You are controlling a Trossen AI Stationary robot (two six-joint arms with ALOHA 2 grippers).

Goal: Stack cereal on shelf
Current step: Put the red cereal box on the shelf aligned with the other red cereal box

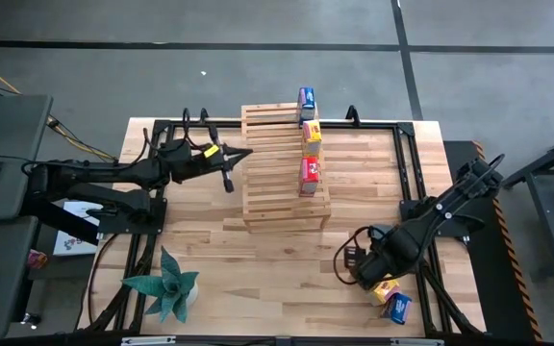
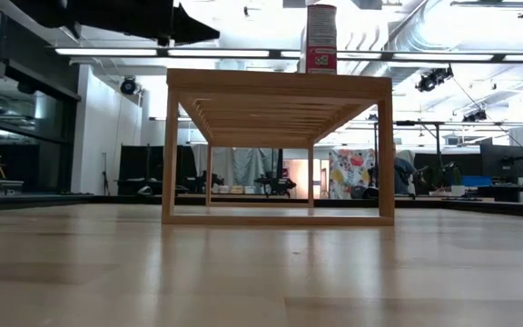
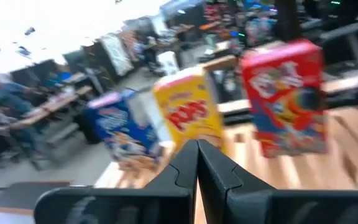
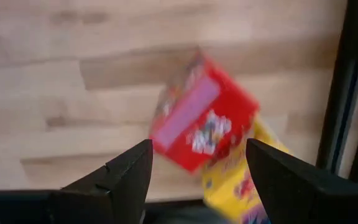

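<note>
Three cereal boxes (image 1: 308, 135) stand in a row on shelf (image 1: 275, 173); others lie near right desk corner. Right end effector (image 4: 197, 163) spread above red box (image 4: 201, 118). Left end effector (image 3: 197, 149) pressed together beside shelf.

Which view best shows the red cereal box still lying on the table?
The right wrist view: the red box lies near its middle, between the open right gripper. The high view hides it under that arm; the low and left wrist views miss it.

One wooden rack (image 1: 285, 178), three cereal boxes (image 1: 310, 174) on it, three more (image 1: 390, 293) on table, one teal plant (image 1: 166, 284)
</note>
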